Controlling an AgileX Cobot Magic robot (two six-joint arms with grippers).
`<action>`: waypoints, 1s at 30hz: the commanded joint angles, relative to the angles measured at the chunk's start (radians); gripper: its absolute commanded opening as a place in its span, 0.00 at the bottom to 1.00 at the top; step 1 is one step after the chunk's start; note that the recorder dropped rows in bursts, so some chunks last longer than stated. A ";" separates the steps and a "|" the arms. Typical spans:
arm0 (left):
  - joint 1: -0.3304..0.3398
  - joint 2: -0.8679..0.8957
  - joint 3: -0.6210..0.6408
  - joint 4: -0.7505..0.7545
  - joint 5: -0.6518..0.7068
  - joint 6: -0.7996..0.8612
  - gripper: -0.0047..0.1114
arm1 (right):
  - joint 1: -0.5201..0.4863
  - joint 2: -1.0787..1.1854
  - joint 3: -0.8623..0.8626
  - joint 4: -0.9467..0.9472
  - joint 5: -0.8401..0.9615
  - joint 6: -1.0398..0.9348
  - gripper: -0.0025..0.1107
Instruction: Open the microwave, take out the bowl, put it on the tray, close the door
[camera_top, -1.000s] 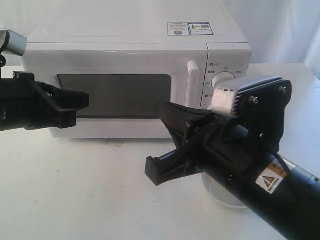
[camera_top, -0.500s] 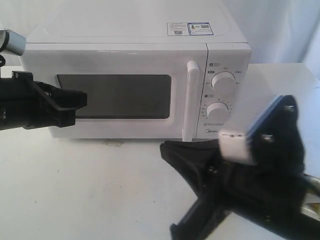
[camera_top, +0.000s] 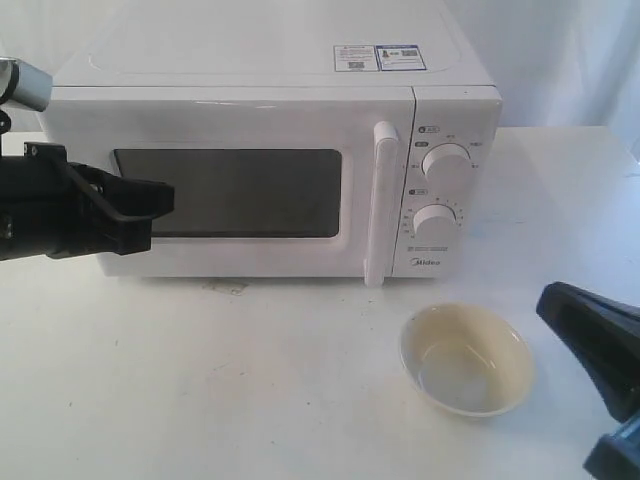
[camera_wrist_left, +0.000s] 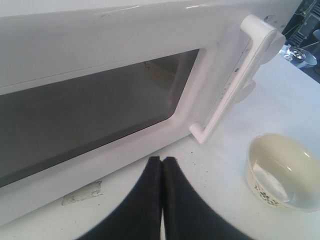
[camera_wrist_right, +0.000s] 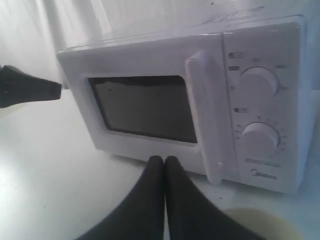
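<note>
Bowl (camera_top: 466, 360): small, cream, empty, upright on the bench (camera_top: 200, 380) at 5 o'clock of the microwave (camera_top: 270, 100), door (camera_top: 230, 120) closed. Likely light, stiff, slick and breakable; best pinched across its rim. Left hand (camera_wrist_left: 161, 161) and right hand (camera_wrist_right: 164, 161): fingers pressed together, holding nothing. Bare bench lies at the bowl's 9 o'clock; no tray is visible.

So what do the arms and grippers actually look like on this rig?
Both matte black. The left gripper and right gripper each end in two smooth fingers tapering to narrow tips. In the exterior view the left arm's end is angular and blocky, with a silver-grey block above it. No cables or markings show.
</note>
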 joint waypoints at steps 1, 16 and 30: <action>-0.007 -0.008 0.007 -0.016 0.007 0.001 0.04 | -0.093 -0.100 0.051 -0.004 0.006 0.034 0.02; -0.007 -0.008 0.007 -0.016 0.007 0.001 0.04 | -0.401 -0.422 0.116 0.019 0.126 0.032 0.02; -0.007 -0.008 0.005 -0.016 0.007 0.001 0.04 | -0.468 -0.422 0.116 0.025 0.212 0.031 0.02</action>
